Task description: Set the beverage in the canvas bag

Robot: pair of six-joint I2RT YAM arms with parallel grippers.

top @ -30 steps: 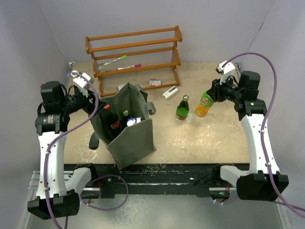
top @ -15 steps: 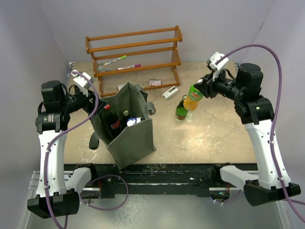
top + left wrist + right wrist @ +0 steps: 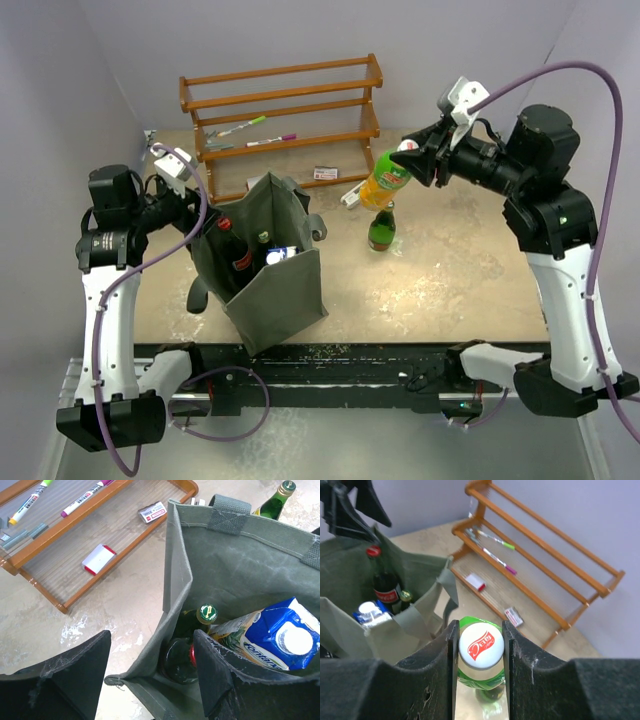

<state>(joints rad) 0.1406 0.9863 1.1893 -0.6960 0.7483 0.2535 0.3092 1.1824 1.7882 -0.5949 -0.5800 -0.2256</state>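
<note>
Beverage [image 3: 382, 180] clamped in right claw [image 3: 410, 158] hangs above green bottle [image 3: 381, 230]; left claw [image 3: 150, 655] spread astride canvas bag [image 3: 280, 285].

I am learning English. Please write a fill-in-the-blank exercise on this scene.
A green glass bottle stands on the ____, while the right gripper holds an orange soda bottle.
The left gripper is ____, the edge of the canvas bag between its fingers.
Inside the bag, a blue ____ sits beside two bottles.
Missing words: table; open; carton.
</note>
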